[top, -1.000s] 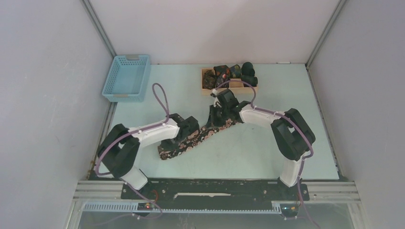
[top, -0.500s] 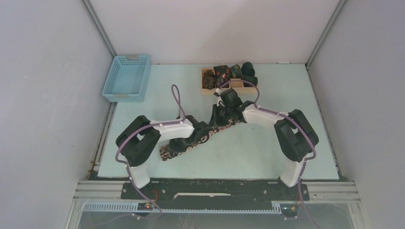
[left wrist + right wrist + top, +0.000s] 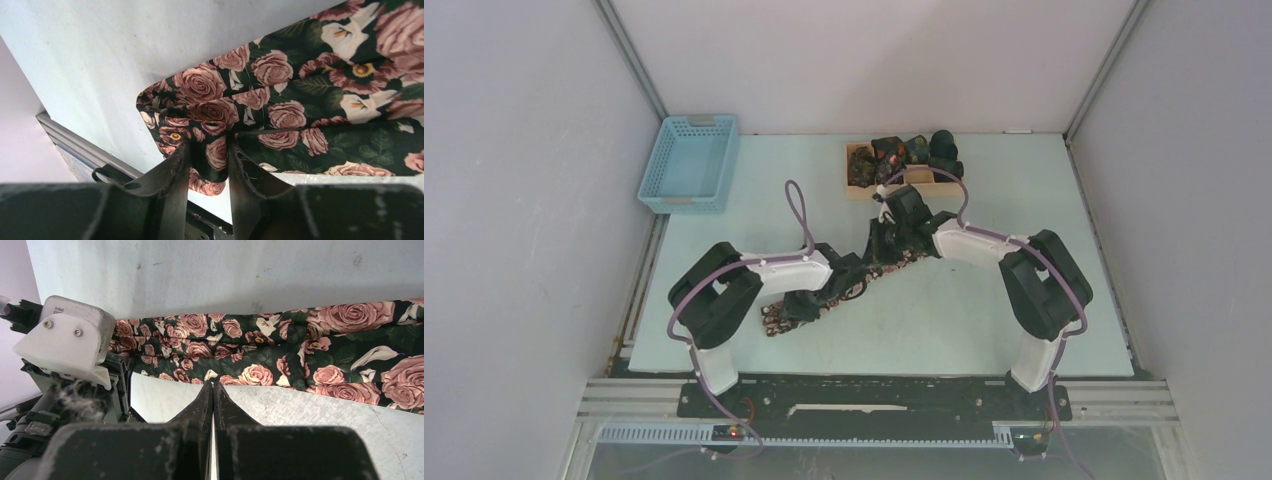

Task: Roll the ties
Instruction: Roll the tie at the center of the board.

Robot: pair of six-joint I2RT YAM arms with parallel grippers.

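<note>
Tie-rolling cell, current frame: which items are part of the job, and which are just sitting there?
In the job:
- long rose-print tie, a fold between the left gripper's open fingers
- right gripper, shut, tips at the tie's edge
- rolled ties in the wooden tray

Lying about:
- blue basket, far left of the table, neither arm near it

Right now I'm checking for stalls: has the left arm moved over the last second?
Yes. The left arm swung right: its elbow, earlier at the table's left edge, now sits farther in, toward the tie.
</note>
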